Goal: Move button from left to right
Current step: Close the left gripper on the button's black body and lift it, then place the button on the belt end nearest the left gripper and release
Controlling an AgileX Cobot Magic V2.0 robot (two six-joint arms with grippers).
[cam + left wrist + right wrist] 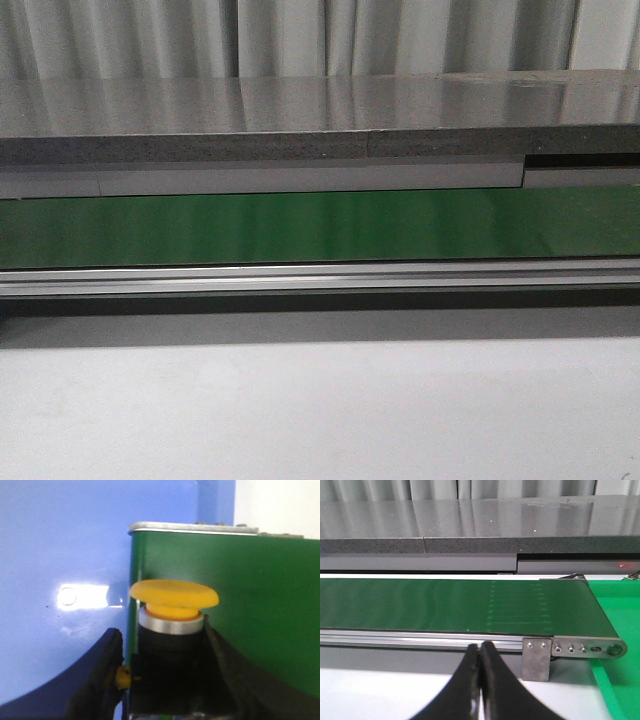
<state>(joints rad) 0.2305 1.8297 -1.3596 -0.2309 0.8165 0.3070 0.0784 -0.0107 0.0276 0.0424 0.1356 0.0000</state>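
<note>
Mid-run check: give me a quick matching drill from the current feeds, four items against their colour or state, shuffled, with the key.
Items:
1. button cap
2. conveyor belt
3. left gripper
4. right gripper

Colour or state:
A. fingers pressed together, holding nothing
B. green
C. orange-yellow
D. fingers on either side of the button's black body

Pairs: 1-C, 2-B, 3-D, 4-A

button (pixel 172 625) body cut off at frame edge, left claw (pixel 162 680) fingertips blurred

Green conveyor belt (pixel 320 228), grey counter (pixel 320 105)
</note>
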